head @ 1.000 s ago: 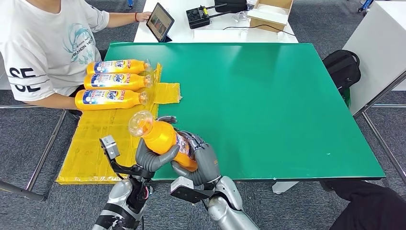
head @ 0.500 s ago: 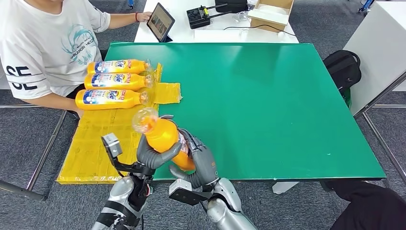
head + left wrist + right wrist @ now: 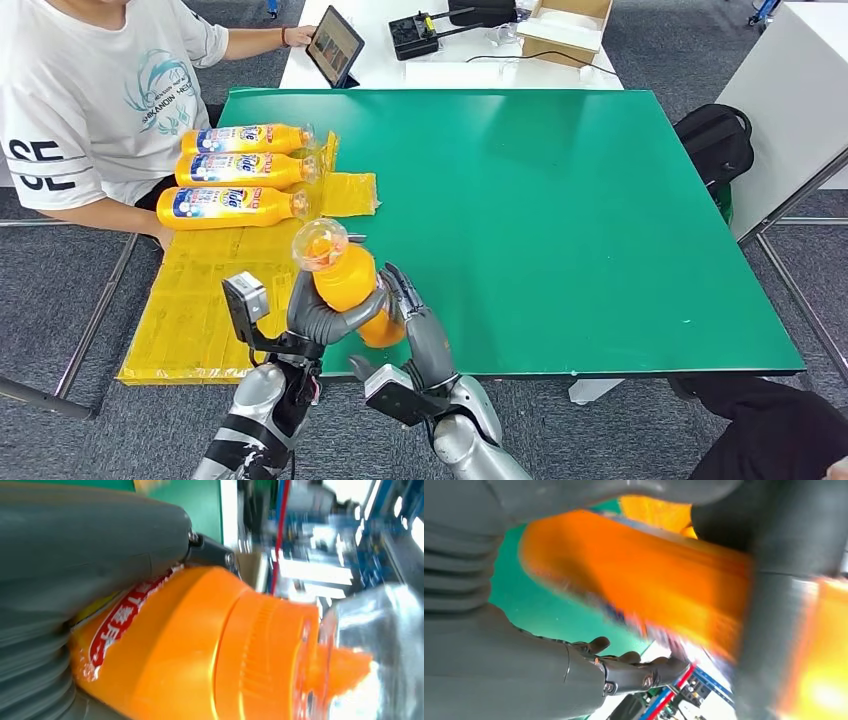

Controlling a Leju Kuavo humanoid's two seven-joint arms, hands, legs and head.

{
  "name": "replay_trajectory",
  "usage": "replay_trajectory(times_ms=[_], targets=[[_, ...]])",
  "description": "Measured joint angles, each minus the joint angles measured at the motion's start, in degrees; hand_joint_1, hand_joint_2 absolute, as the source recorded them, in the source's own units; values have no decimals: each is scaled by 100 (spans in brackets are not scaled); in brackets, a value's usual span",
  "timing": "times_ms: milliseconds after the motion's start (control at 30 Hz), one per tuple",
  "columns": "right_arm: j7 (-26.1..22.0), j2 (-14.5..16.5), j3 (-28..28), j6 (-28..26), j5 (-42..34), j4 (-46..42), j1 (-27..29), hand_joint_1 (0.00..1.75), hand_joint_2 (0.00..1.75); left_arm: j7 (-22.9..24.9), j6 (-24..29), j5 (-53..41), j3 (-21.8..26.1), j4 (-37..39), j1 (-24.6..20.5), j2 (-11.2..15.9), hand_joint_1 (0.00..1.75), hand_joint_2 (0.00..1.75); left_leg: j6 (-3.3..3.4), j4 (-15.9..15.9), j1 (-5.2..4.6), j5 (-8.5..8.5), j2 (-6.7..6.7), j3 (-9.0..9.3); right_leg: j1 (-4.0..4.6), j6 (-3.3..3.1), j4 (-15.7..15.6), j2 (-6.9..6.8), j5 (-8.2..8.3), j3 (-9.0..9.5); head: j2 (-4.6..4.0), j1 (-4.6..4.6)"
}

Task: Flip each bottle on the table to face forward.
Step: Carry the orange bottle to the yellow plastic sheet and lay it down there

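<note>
Since a second ago the orange bottle has tipped more upright, its clear cap swinging toward the table. Left hand wraps it from below, fingers curled round the body; right hand is open beside it, letting go, fingers fairly straight. Three bottles lie on the yellow mat.

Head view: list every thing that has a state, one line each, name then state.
held bottle: lifted off the table, tilted, clear cap up and away from the robot, gripped by the left hand only.
left hand: wrapped around the held bottle.
right hand: open beside the held bottle, letting go.
three bottles: lying flat on the yellow sheet, labels up, caps pointing right.
tablet: propped up, screen lit.
</note>
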Motion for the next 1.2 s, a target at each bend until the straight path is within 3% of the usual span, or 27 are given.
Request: replay_trajectory(times_ms=[200, 400, 533, 567, 733, 933, 1200], targets=[[-102, 4, -140, 281, -802, -638, 160, 0, 0, -135, 1814, -1168, 414, 1, -181, 143, 175, 175, -1, 0, 2, 1, 0, 1, 2, 0, 1, 0, 0, 0, 0, 0], [-92, 4, -186, 459, -1158, -852, 219, 0, 0, -155, 2189, -1436, 541, 7, -226, 201, 175, 175, -1, 0, 3, 1, -1, 1, 2, 0, 1, 0, 0, 0, 0, -1], [-316, 2, -483, 62, -1796, -1828, 416, 0, 0, 114, 3747, -3345, 1185, 585, -658, 631, 175, 175, -1, 0, 2, 2, -1, 1, 1, 0, 2, 0, 0, 0, 0, 1], [-372, 2, -546, -61, -1836, -1953, 432, 0, 0, 220, 3930, -3705, 1259, 766, -753, 717, 175, 175, -1, 0, 2, 2, -1, 1, 1, 0, 2, 0, 0, 0, 0, 1], [-441, 2, -655, -184, -1828, -2128, 457, 0, 0, 664, 4407, -4951, 1399, 1300, -926, 917, 175, 175, -1, 0, 1, 2, 1, 1, 1, 0, 2, 0, 1, 0, 0, 1], [-513, -9, -710, -326, -1885, -2177, 427, 0, 0, 1760, 4297, -7766, 1469, 2072, -1191, 1229, 175, 175, -2, 0, 3, 2, 1, 1, 2, -1, 2, 0, 1, -3, 0, 0], [-524, -39, -842, -302, -1989, -2216, 290, 0, 0, 2256, 3889, -8688, 1067, 3170, -1736, 1608, 175, 175, -1, 0, 2, 4, 0, 1, 1, -1, 3, 0, 3, 0, 0, 1]])
